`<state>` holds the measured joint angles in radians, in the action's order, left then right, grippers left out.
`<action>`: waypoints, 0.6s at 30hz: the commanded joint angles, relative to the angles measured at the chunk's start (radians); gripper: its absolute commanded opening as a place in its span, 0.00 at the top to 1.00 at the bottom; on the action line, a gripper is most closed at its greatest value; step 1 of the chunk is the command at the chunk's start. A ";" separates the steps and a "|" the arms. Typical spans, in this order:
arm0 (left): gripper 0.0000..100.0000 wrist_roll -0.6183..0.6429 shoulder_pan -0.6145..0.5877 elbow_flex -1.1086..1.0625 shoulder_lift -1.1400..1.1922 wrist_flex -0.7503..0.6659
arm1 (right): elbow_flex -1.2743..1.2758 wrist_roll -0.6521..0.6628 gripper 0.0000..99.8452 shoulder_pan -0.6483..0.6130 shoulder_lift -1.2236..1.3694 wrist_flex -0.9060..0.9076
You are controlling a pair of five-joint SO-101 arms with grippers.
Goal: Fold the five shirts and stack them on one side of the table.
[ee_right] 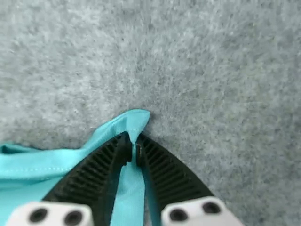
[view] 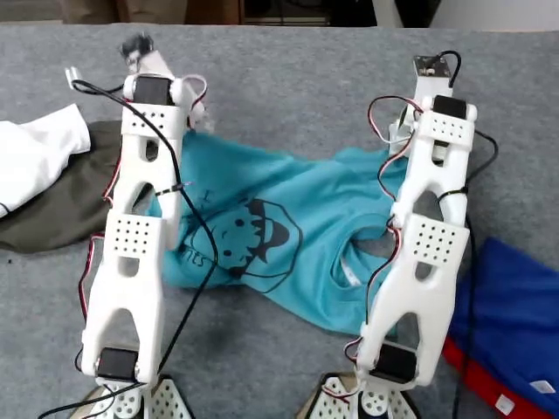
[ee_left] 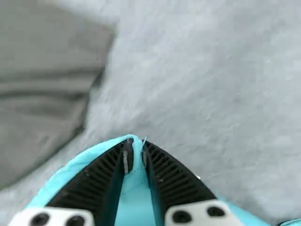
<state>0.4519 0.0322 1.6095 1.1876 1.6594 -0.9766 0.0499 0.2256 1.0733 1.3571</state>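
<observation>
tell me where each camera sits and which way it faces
High view: fixed above the table, looking down on the teal shirt; left arm and right arm show.
Left wrist view: on that wrist, looking along the left claw, shut on the shirt's edge; olive shirt beyond.
Right wrist view: on that wrist, looking along the right claw, shut on another edge.
Shared: teal shirt and table in all three.
</observation>
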 commanded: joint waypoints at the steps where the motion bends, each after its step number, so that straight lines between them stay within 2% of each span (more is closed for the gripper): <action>1: 0.98 -0.012 -0.011 0.063 -0.022 -0.052 | -0.051 -0.003 1.00 0.012 -0.007 0.000; 7: 0.98 -0.020 -0.002 0.064 -0.131 0.012 | -0.101 -0.005 1.00 0.012 -0.012 0.025; 11: 0.98 -0.031 -0.002 0.063 -0.237 0.043 | -0.312 0.003 1.00 0.010 -0.042 0.186; 16: 0.98 -0.109 0.028 0.058 -0.398 0.101 | -0.684 0.003 1.00 0.010 -0.074 0.400; 18: 0.98 -0.118 0.037 0.058 -0.467 0.101 | -0.688 0.003 1.00 0.010 -0.137 0.411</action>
<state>0.3567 0.0537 1.6295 0.8654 1.7484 -1.5428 0.0499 0.2256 1.0671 1.7285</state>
